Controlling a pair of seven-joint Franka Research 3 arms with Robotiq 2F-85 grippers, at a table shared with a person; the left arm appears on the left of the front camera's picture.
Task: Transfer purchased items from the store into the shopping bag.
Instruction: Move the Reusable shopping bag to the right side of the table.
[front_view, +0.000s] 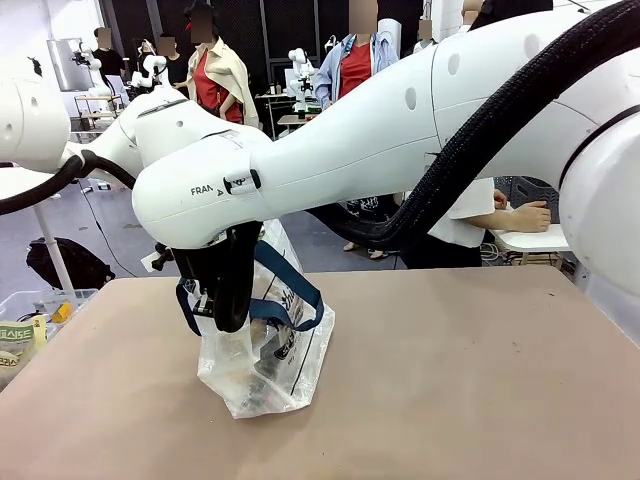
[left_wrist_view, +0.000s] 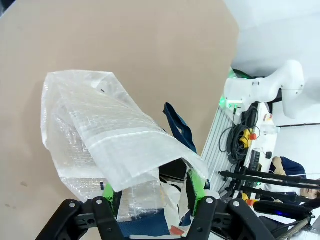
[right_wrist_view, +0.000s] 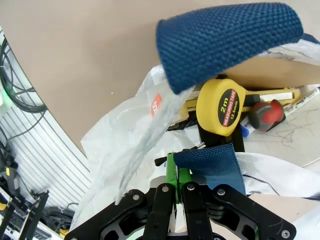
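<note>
You are holding the see-through white plastic shopping bag (front_view: 265, 355) open: left gripper (left_wrist_view: 156, 200) pinches its rim, right gripper (right_wrist_view: 177, 182) is squeezed on its blue strap (right_wrist_view: 210, 167). Next, keep the mouth wide for more things.

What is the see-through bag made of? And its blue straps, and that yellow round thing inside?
The shopping bag looks like thin woven plastic: cloudy white, crinkly, with a faint grid. Its straps look like woven fabric webbing, dark blue with a coarse knobbly weave. The yellow measuring tape seems to have a hard, smooth, slightly shiny plastic case with a black and red label.
</note>
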